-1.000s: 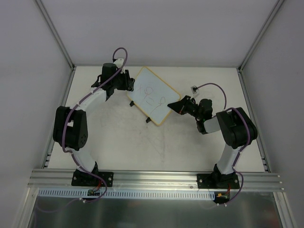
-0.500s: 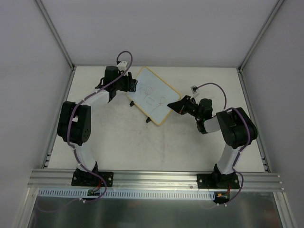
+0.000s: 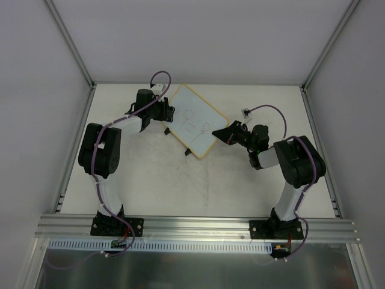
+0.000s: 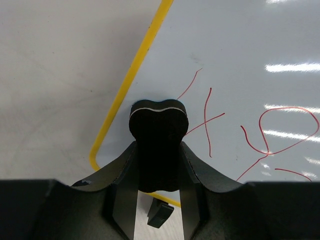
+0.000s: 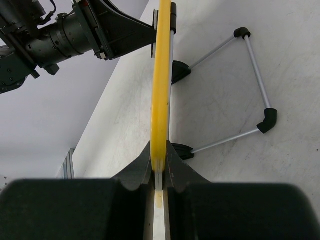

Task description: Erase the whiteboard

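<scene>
The small white rectangular whiteboard with a yellow rim [image 3: 195, 120] sits turned at an angle near the middle of the pale worktop's [image 3: 240, 180] far edge. The right gripper [image 5: 160, 155] pinches the rim at the board's right corner, its fingers pressed against both faces. The left gripper [image 4: 158, 148] is at the board's left side, fingers clamped on a black rounded eraser block [image 4: 158, 122], whose tip is just inside the rim beside thin red pen marks [image 4: 207, 120]. A small black clip [image 4: 160, 214] shows at the rim below the block. Behind the board, a thin metal wire stand with black end caps [image 5: 252, 60] reaches over the worktop
</scene>
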Tool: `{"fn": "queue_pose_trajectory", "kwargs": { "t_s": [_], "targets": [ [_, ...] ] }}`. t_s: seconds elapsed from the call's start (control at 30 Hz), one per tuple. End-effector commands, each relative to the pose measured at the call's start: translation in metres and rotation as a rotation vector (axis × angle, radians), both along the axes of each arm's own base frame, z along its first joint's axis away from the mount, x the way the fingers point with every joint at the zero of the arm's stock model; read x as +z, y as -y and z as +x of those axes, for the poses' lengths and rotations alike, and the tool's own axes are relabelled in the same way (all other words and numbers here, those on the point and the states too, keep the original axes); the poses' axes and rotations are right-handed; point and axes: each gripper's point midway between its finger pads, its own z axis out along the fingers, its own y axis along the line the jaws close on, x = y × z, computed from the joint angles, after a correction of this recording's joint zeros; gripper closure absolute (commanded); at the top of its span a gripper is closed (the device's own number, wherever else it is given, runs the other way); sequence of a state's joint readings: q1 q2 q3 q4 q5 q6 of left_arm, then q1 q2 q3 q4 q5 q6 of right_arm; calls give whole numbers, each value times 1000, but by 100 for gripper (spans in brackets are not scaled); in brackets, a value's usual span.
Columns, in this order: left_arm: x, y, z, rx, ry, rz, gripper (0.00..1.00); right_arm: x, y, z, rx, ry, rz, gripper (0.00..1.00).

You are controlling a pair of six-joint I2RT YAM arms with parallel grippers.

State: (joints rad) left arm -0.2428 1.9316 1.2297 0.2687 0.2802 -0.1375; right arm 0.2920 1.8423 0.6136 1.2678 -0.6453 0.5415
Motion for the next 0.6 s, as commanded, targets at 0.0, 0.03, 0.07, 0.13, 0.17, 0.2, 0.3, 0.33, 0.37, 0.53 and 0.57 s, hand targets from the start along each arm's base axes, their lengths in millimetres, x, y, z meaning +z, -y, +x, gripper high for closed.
{"fn": "queue_pose_trajectory", "kwargs": {
  "t_s": [0.0, 0.03, 0.07, 0.13, 0.17, 0.2, 0.3, 0.33, 0.37, 0.53, 0.57],
  "targets": [
    [6, 7, 12, -4, 40, -17, 100, 67, -6, 5, 35, 301, 85, 100],
    [4, 7, 12, -3, 35, -20, 100, 67, -6, 5, 38, 301, 85, 100],
    [2, 7, 13, -2, 28, -24, 100, 67, -7, 4, 40, 301, 85, 100],
    [-4, 10, 11, -5, 13, -29, 100, 67, -8, 3, 44, 302, 86, 100],
    [-5, 10, 11, -5, 9, -35, 100, 67, -9, 3, 46, 302, 85, 100],
    [-5, 11, 11, -8, 10, -36, 100, 68, -9, 4, 46, 304, 86, 100],
    [-4, 18, 5, -26, 15, -40, 100, 69, -9, 3, 49, 307, 87, 100],
    [-5, 21, 2, -33, 11, -40, 100, 68, -10, 3, 50, 305, 87, 100],
    [-6, 24, -1, -41, 10, -37, 100, 69, -10, 3, 50, 307, 87, 100],
    [-5, 50, -24, -92, -12, -56, 100, 68, -10, 3, 53, 302, 87, 100],
    [-4, 53, -27, -95, -14, -60, 100, 68, -11, 3, 55, 301, 88, 100]
  ]
}}
